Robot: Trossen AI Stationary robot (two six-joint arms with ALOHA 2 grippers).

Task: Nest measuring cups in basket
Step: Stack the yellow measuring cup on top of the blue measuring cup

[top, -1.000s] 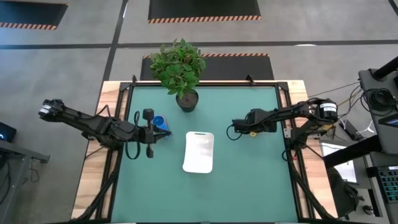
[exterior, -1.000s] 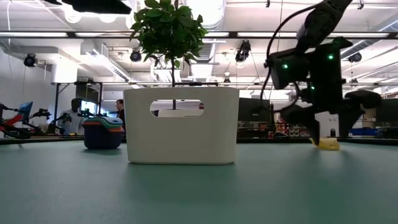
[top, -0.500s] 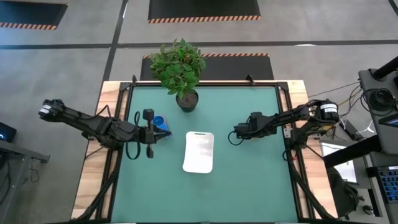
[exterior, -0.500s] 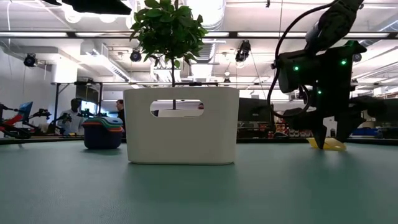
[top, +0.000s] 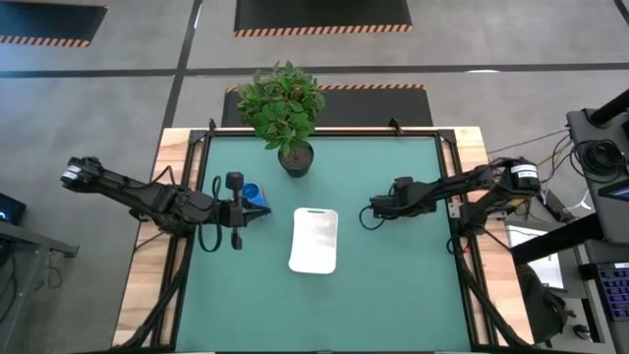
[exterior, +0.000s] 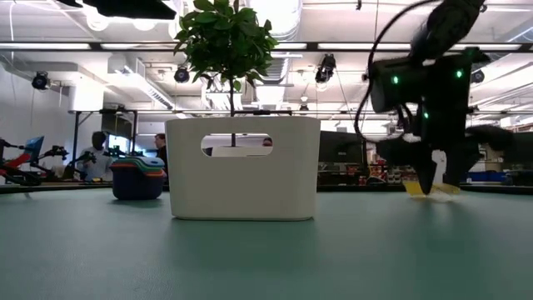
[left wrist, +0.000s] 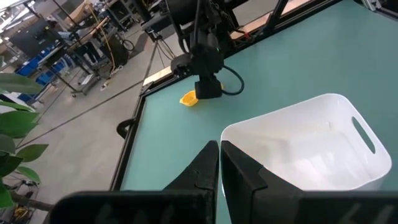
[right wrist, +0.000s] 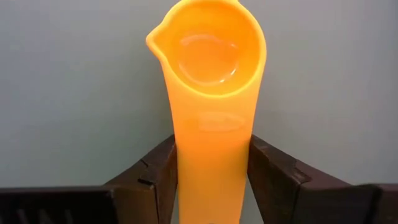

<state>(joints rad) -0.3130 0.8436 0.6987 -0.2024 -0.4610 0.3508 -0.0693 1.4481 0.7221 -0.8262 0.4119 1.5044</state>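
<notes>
Alignment between the right gripper [right wrist: 210, 163] and the yellow cup [right wrist: 211, 93] governs the coming move. In the right wrist view the cup's flat handle runs straight back between the two fingers [right wrist: 152, 171], which press against its two sides, so the gripper is clamped on the handle. The bowl points forward, away from the wrist, and the cup's long axis follows the gripper's own axis. In the low view the cup [exterior: 433, 189] sits at or barely above the bench [exterior: 266, 250] surface; whether it has lifted clear cannot be told.

The basket [top: 314, 240] stands near the middle of the bench, between the two arms. From the right gripper [top: 377, 208] it lies toward the left edge and slightly toward the front edge, some way off, with bare surface between. The right arm is therefore the one placed to carry this cup across.

The stack of nested cups [exterior: 137, 177] stands beyond the basket, near the left edge, just beside the left gripper [top: 236, 211]. The left wrist view shows the left gripper's fingers [left wrist: 205, 171] closed together and holding nothing.
</notes>
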